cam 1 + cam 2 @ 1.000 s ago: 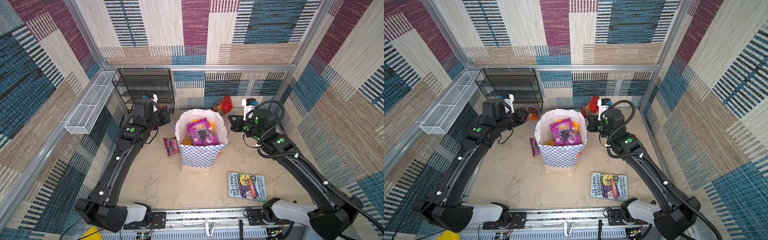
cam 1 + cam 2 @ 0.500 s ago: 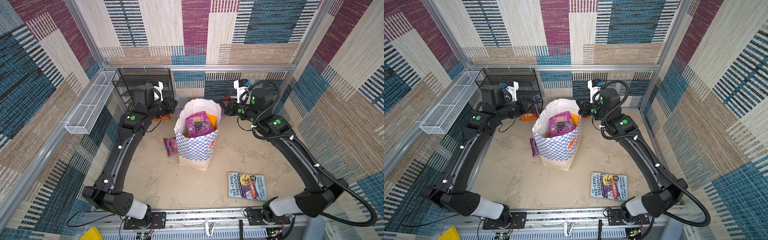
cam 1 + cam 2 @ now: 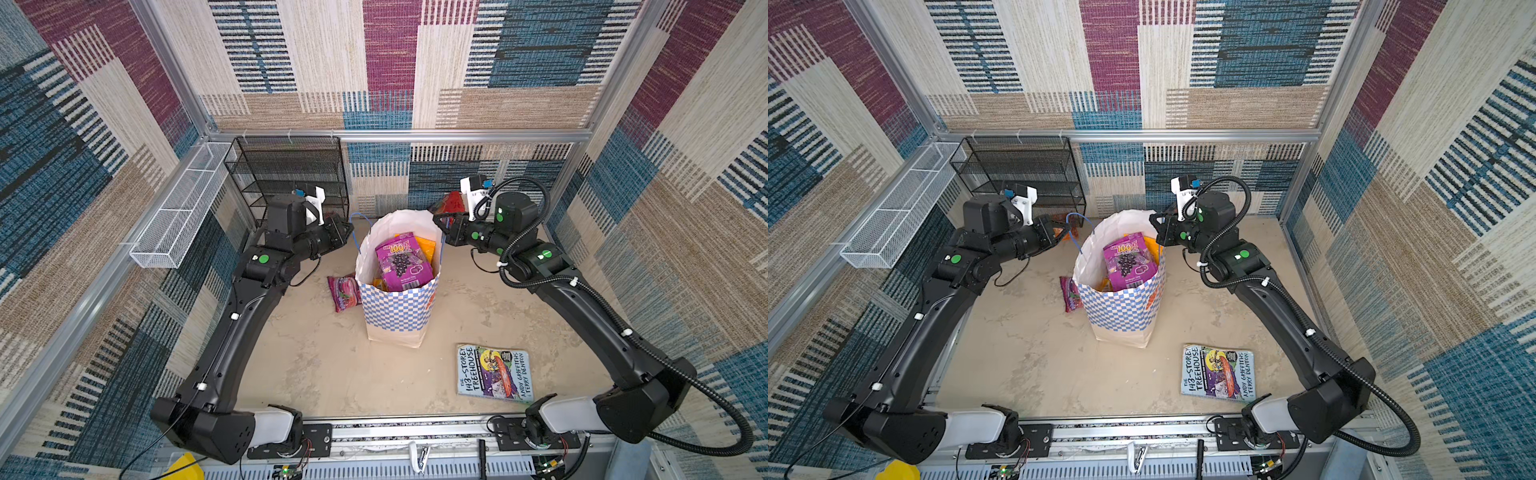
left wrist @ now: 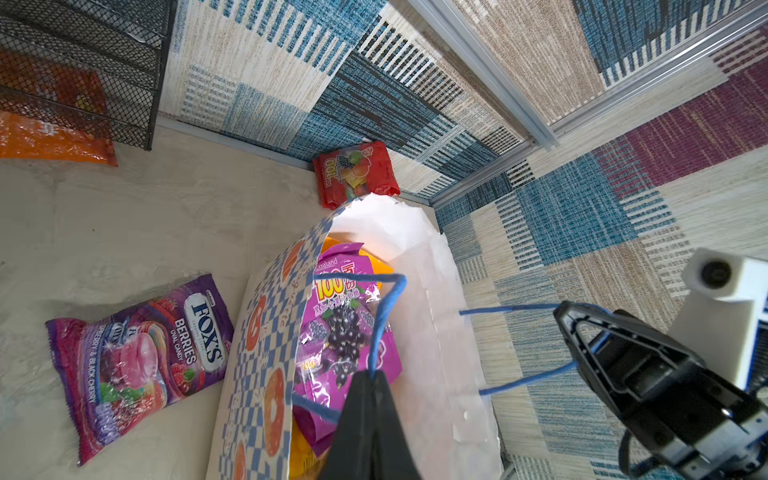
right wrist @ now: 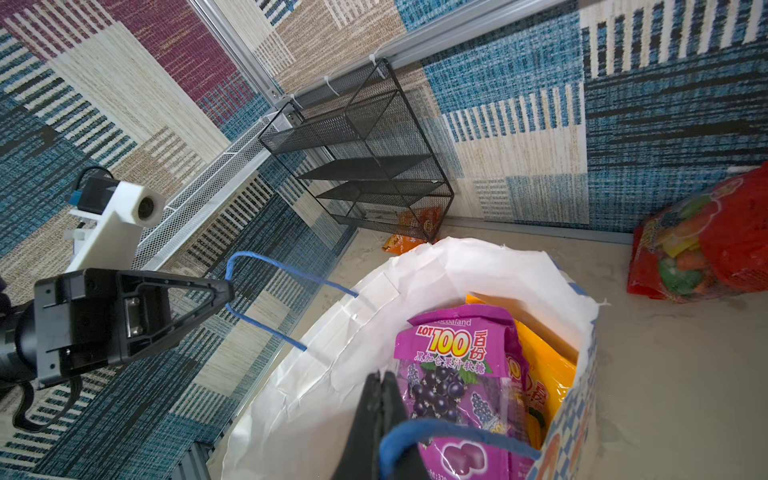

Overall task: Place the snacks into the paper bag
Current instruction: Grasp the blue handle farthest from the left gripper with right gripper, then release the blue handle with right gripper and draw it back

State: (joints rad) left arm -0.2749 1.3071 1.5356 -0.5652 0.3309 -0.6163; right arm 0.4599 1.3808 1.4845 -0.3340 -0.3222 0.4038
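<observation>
Both claws are holding the bag open for loading. The left gripper [image 4: 372,380] is clamping shut on one cord handle [image 4: 384,320], and the right gripper [image 5: 380,376] on the opposite cord handle [image 5: 415,424]. The paper bag [image 3: 397,307] is standing between them, with the grape packet [image 3: 401,262] inside. Likely next: free the left gripper and collect the Fox's packet [image 3: 344,293] lying below it.

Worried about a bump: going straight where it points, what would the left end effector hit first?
Most likely the paper bag itself: the left end effector, shut on its blue cord handle, points at the near paper wall, purple grape packet behind. Depth is uncertain.
</observation>
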